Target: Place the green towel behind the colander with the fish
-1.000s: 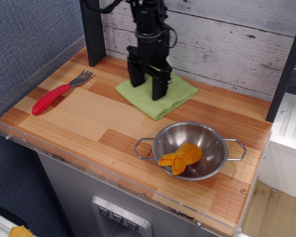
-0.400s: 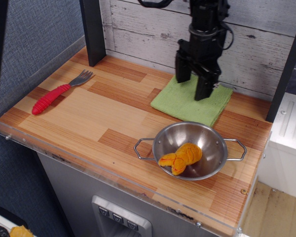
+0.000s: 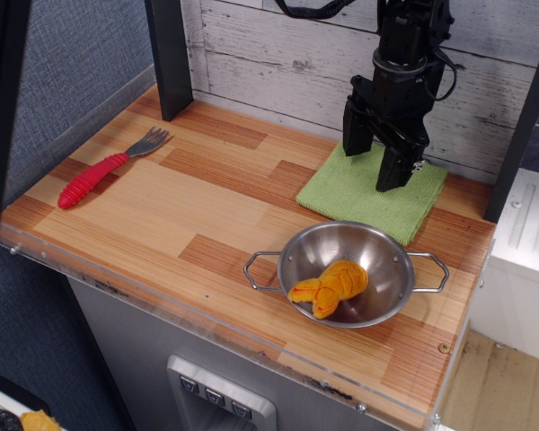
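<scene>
The green towel [image 3: 363, 194] lies flat on the wooden counter, right behind the colander [image 3: 388, 254], close to the back wall. The steel colander stands at the front right with the orange-and-yellow fish [image 3: 331, 285] curled inside it. My gripper [image 3: 377, 169] points straight down onto the towel's rear half. Its two black fingers [image 3: 396, 166] stand wide apart with their tips on the cloth, pressing it. The pressed spot itself is hidden by the fingers.
A red-handled fork [image 3: 103, 171] lies at the left of the counter. A black post [image 3: 170, 56] stands at the back left and another [image 3: 524, 117] at the right edge. A clear plastic lip [image 3: 207, 319] runs along the front edge.
My gripper has moved right along the back of the counter, and the green towel has come with it, from the middle to behind the colander.
</scene>
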Available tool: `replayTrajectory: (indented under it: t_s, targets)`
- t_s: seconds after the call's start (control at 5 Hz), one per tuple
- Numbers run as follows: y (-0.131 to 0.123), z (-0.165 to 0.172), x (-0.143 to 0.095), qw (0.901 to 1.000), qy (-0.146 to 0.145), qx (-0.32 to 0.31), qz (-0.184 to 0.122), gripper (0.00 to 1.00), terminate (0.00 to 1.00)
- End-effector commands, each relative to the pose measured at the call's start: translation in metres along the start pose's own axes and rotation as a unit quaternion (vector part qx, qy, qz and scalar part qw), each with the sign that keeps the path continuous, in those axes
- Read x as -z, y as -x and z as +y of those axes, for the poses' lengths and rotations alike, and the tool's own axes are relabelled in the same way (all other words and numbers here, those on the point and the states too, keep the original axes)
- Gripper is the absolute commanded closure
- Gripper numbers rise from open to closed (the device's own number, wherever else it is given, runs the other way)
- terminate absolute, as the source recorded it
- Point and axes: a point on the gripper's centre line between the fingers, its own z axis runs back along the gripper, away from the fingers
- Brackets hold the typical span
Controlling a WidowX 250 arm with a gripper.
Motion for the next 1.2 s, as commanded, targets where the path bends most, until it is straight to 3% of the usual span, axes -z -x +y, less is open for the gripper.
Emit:
replayTrajectory:
  t_s: [0.0,0.2,0.4,0.8,1.0]
  targets:
    - [0.028,0.029,-0.07,0.9918,-0.023,-0.081,-0.097,0.0,0.0]
    - [0.039,0.038,-0.092,0.9861,-0.031,-0.109,-0.121,0.0,0.0]
    - [0.058,0.041,-0.106,0.9848,-0.012,-0.131,-0.114,0.0,0.0]
    - [0.106,0.033,-0.123,0.9675,-0.005,-0.241,-0.078,0.0,0.0]
    - [0.119,0.028,-0.124,0.9631,-0.009,-0.26,-0.069,0.0,0.0]
